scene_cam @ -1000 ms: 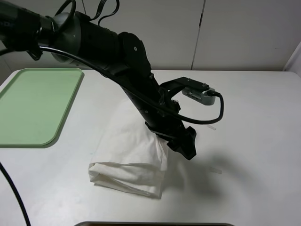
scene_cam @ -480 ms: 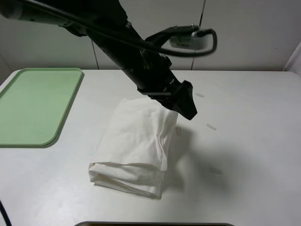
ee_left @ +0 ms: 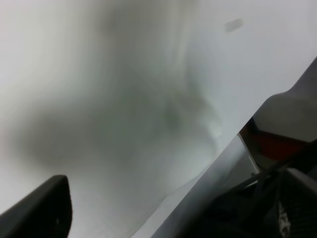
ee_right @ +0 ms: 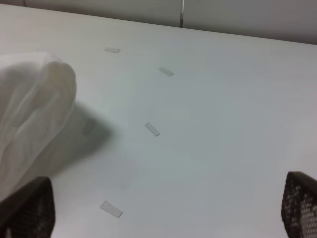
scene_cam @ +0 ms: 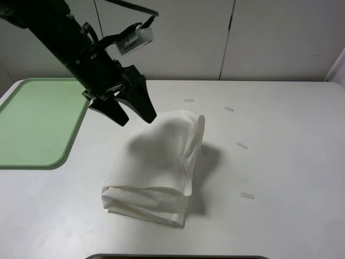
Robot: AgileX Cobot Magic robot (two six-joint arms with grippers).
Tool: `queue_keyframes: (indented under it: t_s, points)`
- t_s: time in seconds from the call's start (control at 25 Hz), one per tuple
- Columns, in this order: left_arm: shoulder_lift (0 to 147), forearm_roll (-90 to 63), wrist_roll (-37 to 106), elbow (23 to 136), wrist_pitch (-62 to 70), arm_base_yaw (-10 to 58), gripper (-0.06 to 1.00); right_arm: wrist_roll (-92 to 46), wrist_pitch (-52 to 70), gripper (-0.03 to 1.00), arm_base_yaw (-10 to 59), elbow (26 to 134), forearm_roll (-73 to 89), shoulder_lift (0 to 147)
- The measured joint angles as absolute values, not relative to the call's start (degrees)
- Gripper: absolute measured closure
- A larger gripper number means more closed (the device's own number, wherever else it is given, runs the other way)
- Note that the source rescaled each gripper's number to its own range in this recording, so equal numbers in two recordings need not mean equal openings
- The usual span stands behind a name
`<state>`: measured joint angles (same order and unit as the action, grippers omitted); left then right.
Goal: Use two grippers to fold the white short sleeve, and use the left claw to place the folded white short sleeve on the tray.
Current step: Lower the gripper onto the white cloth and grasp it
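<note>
One folded shirt [scene_cam: 159, 167] lies mid-bench, tray [scene_cam: 38, 121] to its left; left gripper [scene_cam: 129, 110] hovers above its far-left edge, fingers apart and empty, right fingers apart, off to the side.

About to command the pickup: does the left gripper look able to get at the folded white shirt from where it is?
Probably yes. The left gripper hangs open above the table beside the folded white T-shirt's far left corner, with nothing between them. The green tray lies to the side, out of the way.
</note>
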<state>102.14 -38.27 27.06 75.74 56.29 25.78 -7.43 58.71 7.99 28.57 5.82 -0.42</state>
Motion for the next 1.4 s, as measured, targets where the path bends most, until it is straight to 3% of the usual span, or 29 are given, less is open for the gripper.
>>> queue_keyframes:
  t_s: [0.24,0.44,0.88,1.28,1.4]
  points:
    - [102.14,-38.27,27.51,67.99,58.24,17.56,0.13,-7.43,58.71,-0.03,7.99,28.57,5.82,-0.42]
    - [102.19,-41.84,33.39,56.85,49.81,14.17,0.13,-7.43,58.71,-0.03,7.99,28.57,5.82,-0.42]
    - [102.34,-55.74,47.22,42.57,32.98,14.11,0.13,-7.43,58.77,-0.03,7.99,28.57,5.82,-0.42]
    - [102.34,-58.55,50.81,41.75,23.74,14.11,0.13,-7.43,58.77,-0.03,7.99,28.57,5.82,-0.42]
    - [104.27,-70.57,60.21,41.75,23.62,14.11,0.13,-7.43,58.77,-0.03,7.99,28.57,5.82,-0.42]
